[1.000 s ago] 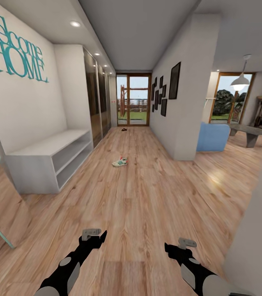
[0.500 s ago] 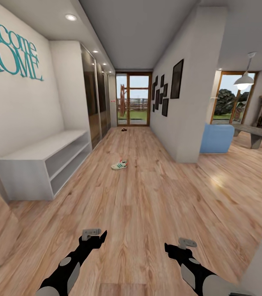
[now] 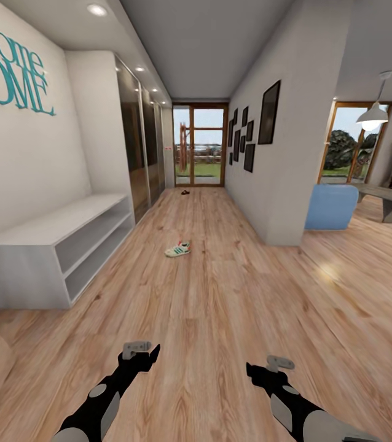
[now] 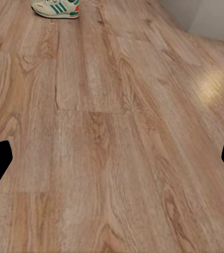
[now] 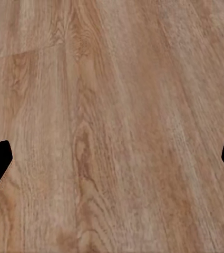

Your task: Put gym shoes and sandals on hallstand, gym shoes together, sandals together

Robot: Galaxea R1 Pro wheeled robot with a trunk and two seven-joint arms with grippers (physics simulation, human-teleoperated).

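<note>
The corridor floor (image 3: 220, 294), light brown wood plank, runs from the robot to a glazed door (image 3: 199, 147) at the far end. Along the wall on the robot's left stands the hallstand (image 3: 48, 258), a pale grey low unit with 2 long open shelves, both bare, under teal wall lettering (image 3: 11, 70). On the right a white wall carries dark picture frames (image 3: 245, 138), and past its corner sits a blue armchair (image 3: 330, 207).

1 gym shoe (image 3: 178, 248) lies on its sole in mid-corridor, well apart from the hallstand; the left wrist view also catches it (image 4: 56, 8) on the planks. A small dark thing (image 3: 185, 192), too small to identify, lies on the floor near the door.

The left end effector (image 3: 139, 352) and right end effector (image 3: 270, 367) hang low over bare floor, each with its fingers spread wide and holding nothing.
</note>
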